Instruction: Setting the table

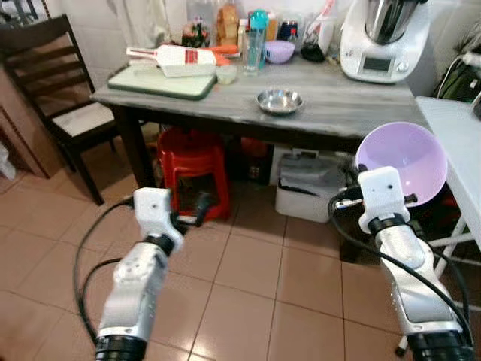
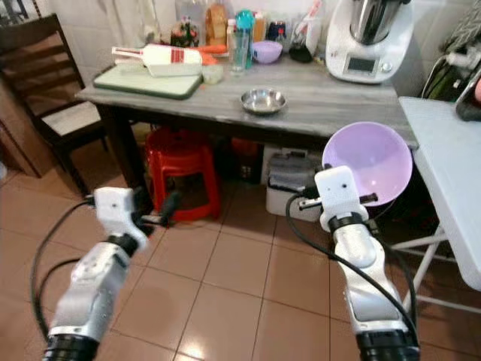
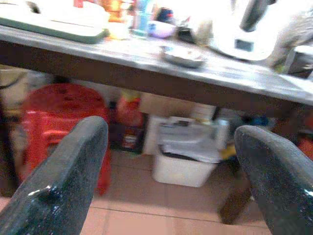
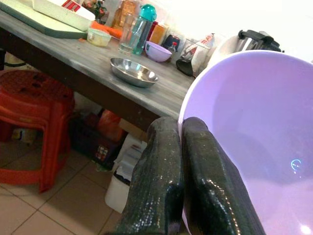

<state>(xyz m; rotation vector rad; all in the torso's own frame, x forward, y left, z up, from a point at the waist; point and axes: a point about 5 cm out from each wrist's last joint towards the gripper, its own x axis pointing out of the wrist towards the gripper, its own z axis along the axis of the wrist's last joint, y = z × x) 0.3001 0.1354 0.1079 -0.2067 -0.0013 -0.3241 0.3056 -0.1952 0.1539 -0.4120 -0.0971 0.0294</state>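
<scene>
My right gripper [image 4: 180,142] is shut on the rim of a large lilac bowl [image 1: 402,159], held tilted in the air in front of the front right corner of the grey wooden table [image 1: 353,113]. A steel bowl [image 1: 279,101] sits near the table's front edge, and a small purple bowl [image 1: 279,51] stands at the back. My left gripper [image 3: 171,161] hangs open over the tiled floor in front of the red stool [image 1: 194,162], with nothing between its fingers [image 3: 63,181].
A green cutting board [image 1: 161,83] with a white tray lies at the table's left. Bottles and a white kitchen machine [image 1: 382,41] line the back. A dark chair [image 1: 56,83] stands left, a white folding table [image 1: 458,143] right. A white bin [image 1: 308,188] sits under the table.
</scene>
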